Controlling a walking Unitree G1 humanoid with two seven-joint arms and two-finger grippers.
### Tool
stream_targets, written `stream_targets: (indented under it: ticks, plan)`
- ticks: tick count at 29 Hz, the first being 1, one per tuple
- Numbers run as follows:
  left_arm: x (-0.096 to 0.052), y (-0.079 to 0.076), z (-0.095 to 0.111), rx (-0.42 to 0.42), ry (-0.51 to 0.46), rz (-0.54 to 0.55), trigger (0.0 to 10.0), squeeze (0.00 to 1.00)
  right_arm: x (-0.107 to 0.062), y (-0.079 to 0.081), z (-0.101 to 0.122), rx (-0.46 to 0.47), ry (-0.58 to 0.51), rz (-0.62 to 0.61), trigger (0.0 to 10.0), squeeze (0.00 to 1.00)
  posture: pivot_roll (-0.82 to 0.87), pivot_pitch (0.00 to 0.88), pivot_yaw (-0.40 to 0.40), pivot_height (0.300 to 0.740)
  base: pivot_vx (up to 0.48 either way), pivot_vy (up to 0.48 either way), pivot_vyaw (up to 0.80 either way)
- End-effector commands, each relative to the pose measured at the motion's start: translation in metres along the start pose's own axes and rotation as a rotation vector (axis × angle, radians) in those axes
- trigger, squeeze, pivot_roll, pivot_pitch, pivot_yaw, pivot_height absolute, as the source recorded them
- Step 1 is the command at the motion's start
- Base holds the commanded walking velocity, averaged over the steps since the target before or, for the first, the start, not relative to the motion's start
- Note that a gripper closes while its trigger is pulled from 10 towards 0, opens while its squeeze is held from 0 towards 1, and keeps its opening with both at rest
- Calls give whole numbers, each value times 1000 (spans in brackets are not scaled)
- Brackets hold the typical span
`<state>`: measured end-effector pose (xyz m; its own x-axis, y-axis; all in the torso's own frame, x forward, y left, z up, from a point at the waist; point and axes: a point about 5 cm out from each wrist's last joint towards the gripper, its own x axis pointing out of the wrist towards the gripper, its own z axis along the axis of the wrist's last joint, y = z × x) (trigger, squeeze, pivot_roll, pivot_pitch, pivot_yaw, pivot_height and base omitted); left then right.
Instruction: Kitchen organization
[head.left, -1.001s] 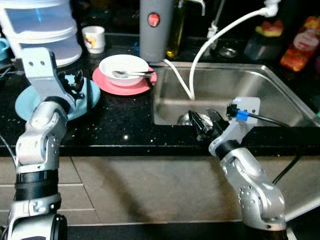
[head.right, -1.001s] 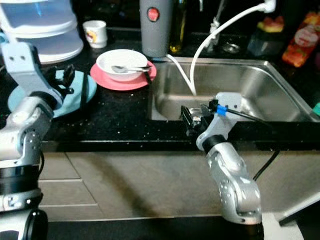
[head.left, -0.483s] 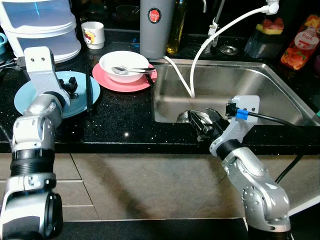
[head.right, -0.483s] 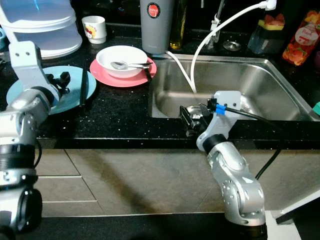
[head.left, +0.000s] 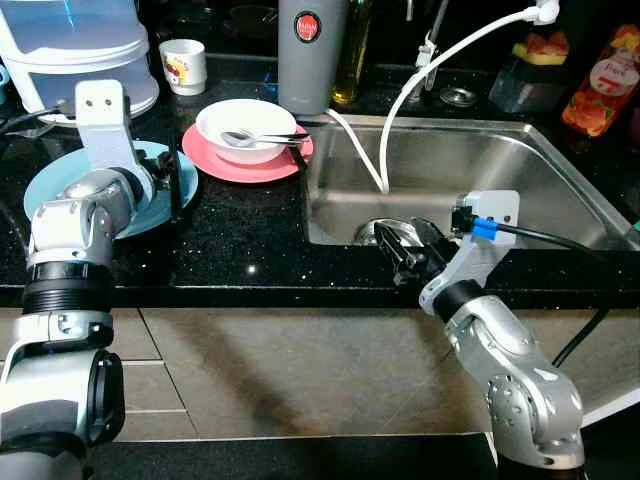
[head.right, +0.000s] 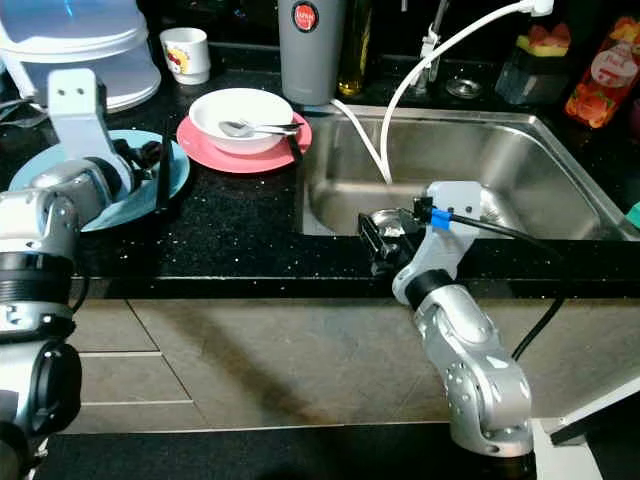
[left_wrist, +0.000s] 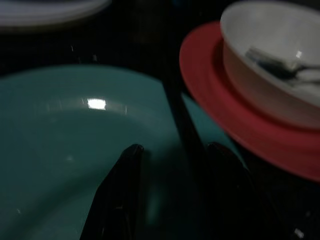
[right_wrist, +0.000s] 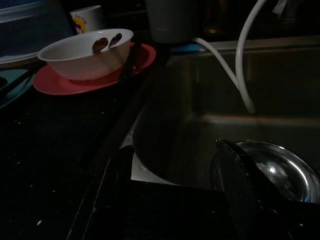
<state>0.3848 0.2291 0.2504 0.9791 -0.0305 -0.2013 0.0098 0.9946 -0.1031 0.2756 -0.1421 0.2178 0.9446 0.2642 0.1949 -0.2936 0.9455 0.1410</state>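
A light blue plate (head.left: 50, 192) lies on the black counter at the left, with black chopsticks (head.left: 176, 185) lying across its right side. My left gripper (left_wrist: 175, 195) hovers low over this plate, open, and a chopstick (left_wrist: 182, 125) runs between its fingers (left_wrist: 122, 190). Just beyond stands a white bowl (head.left: 245, 125) holding a spoon (head.left: 255, 140), on a red plate (head.left: 240, 168). My right gripper (head.left: 405, 250) is open at the front edge of the steel sink (head.left: 560, 190), above a shiny round metal piece (right_wrist: 270, 170) on the sink floor.
A white hose (head.left: 400, 100) curves down into the sink. Behind the bowl stands a grey flask (head.left: 305, 50), with a small cup (head.left: 182, 65) and a white stacked container (head.left: 75, 50) to its left. Bottles (head.left: 600, 80) stand at the back right.
My left forearm has swung inward, bringing the gripper closer over the blue plate and the chopsticks. The right gripper has stayed at the sink's edge. The view shifted slightly.
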Motion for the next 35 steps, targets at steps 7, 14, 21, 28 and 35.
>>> stream_targets:
  ticks: [7, 14, 21, 28, 35]
  plan:
    - [4, 1, 1, -24, 57, -15, 10000, 0, -3, 0, 1, 7, 7, -3, 10000, 0, 43, 90, -42, 740, 0, 0, 0]
    - [6, 1, -5, -54, 110, -21, 10000, 0, -3, 1, 2, 10, 7, -3, 10000, 0, 42, 91, -38, 740, 0, 0, 0]
    - [6, 2, -10, -66, 135, -22, 0, 0, -3, 1, 3, 10, 3, -4, 10000, 0, 44, 92, -37, 740, 0, 0, 0]
    - [5, 0, -13, -86, 147, -29, 0, 0, -2, 1, 4, 12, 0, -7, 10000, 0, 47, 90, -36, 740, 0, 0, 0]
    - [3, 1, -14, -101, 144, -15, 0, 0, -1, 0, 4, 14, -2, -10, 10000, 0, 47, 86, -34, 740, 0, 0, 0]
